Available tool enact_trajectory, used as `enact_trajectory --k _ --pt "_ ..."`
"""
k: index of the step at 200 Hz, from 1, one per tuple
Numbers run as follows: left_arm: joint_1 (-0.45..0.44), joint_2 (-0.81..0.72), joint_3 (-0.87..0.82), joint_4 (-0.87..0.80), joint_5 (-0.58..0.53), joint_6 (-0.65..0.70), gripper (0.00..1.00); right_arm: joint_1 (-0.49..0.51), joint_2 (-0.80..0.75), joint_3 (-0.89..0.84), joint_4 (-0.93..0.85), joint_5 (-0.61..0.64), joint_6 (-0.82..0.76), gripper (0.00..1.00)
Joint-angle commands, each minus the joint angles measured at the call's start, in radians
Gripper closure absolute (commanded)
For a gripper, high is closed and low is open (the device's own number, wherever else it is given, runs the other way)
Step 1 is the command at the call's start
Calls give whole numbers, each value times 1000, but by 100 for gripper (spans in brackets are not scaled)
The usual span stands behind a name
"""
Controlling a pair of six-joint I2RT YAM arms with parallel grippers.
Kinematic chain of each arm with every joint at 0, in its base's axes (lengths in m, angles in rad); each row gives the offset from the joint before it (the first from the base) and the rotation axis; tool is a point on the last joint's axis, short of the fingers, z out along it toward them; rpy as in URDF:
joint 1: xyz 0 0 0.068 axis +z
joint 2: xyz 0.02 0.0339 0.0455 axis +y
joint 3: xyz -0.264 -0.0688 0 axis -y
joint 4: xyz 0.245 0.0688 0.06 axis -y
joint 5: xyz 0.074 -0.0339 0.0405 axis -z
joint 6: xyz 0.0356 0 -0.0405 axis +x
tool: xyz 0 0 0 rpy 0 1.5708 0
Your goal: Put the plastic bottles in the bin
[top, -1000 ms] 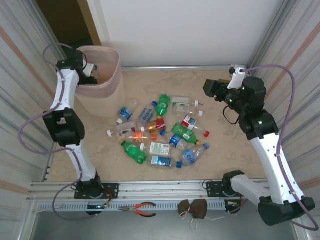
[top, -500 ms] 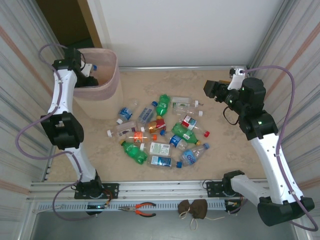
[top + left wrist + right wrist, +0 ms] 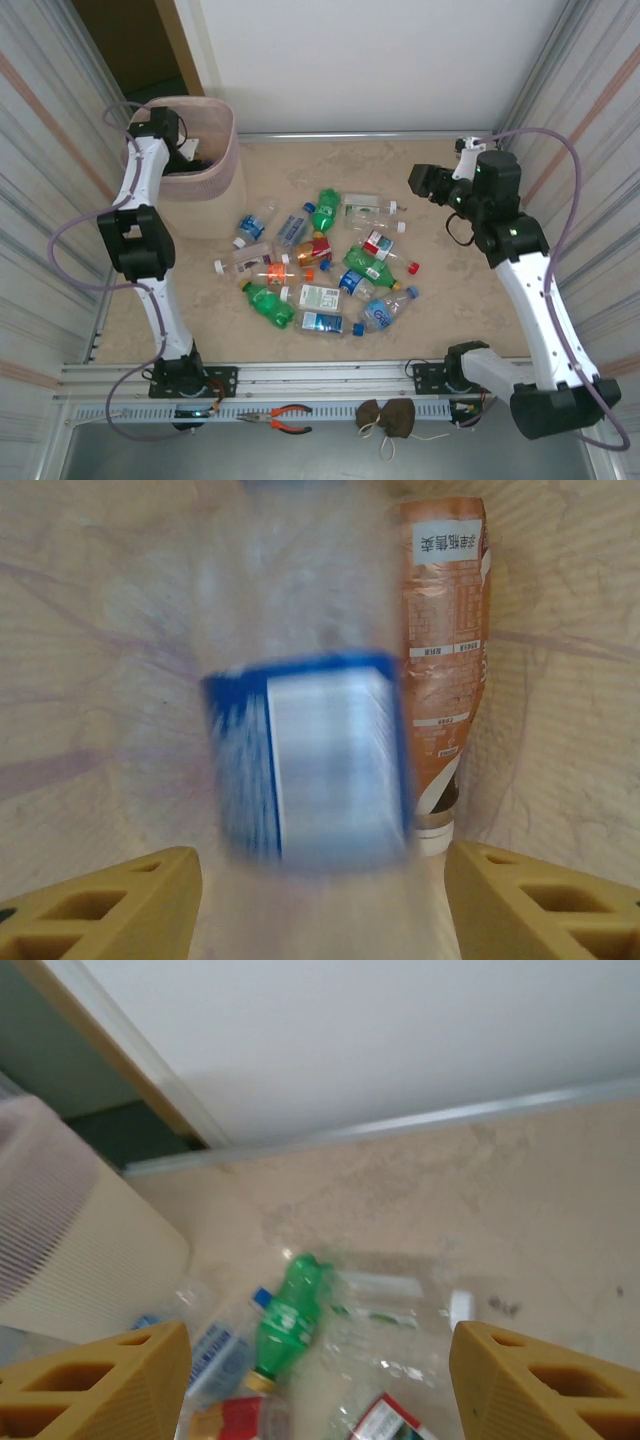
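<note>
Seen from above, the plastic bottles (image 3: 320,265) lie in a loose heap in the middle of the table (image 3: 470,300), with nothing between them and the bin (image 3: 215,190); the bin stands at ten o'clock from the heap, in the far left corner; orange-handled pliers (image 3: 290,418) and a brown cloth bundle (image 3: 386,418) lie at six o'clock, on the rail below the table edge.

The left arm (image 3: 140,200) bends over the bin's rim. Its wrist camera looks inside the bin, where the overhead view cannot; there a brown-labelled bottle (image 3: 443,660) leans on the wall at one o'clock, white cap nearest the lens; a clear bottle with a blue label (image 3: 310,770), smeared by blur, sits between the fingers of the left claw (image 3: 320,868); the jaws stand apart, with a gap showing beside the right finger; whether the left finger touches the bottle I cannot tell.

The right claw (image 3: 320,1335) hangs at two o'clock from the heap, jaws wide and holding nothing; below it lie a green bottle (image 3: 288,1315) and clear ones, and the bin's wall is at nine o'clock.
</note>
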Motion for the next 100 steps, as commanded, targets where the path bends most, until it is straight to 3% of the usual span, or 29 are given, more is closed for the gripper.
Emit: enact_trajectory --k 1,45,100 --pt "0 -2 3 -12 34 -12 33 -19 72 19 -104 4 -29 33" --pt "0 -43 -10 -8 47 -10 26 -63 223 37 -141 -41 74 32" --pt "-1 -120 -37 5 119 -23 25 -97 433 82 -125 24 642 35"
